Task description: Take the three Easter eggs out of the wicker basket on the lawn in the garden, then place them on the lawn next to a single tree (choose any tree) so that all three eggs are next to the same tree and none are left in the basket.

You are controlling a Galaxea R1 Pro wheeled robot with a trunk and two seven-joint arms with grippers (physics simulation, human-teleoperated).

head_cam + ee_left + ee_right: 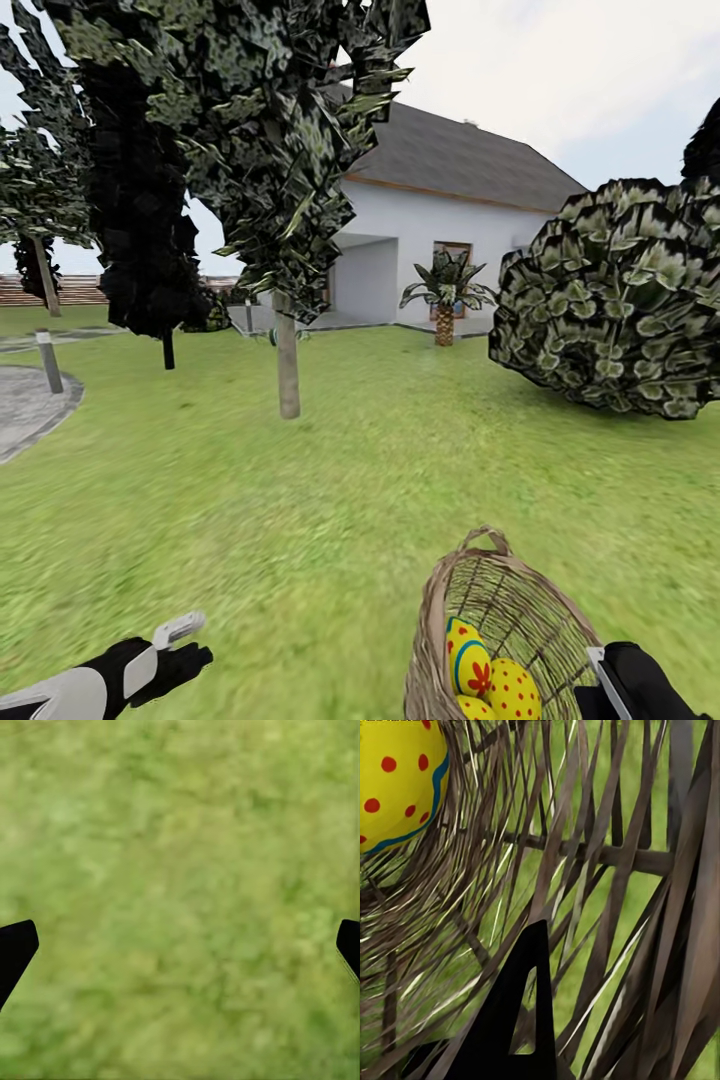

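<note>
The wicker basket [500, 600] sits tilted at the bottom right of the head view, over the lawn [330, 500]. Inside it lie three yellow Easter eggs: one with blue bands and a red flower [468, 655], one with red dots [512, 690], and a third [476, 709] mostly cut off. My right gripper [605, 680] is at the basket's right rim. In the right wrist view its black finger [521, 1020] presses against the weave [607, 855], shut on the wall, with a dotted egg [397, 780] beyond. My left gripper [178, 645] [180, 952] hangs open over bare grass. The pale-trunked tree [288, 365] stands ahead.
A near-black tree [150, 250] stands left of the pale trunk. A large bush [620, 300] fills the right. A palm [444, 320] and a white house [450, 230] lie behind. A grey paved patio [25, 405] with a post [48, 362] is at the left.
</note>
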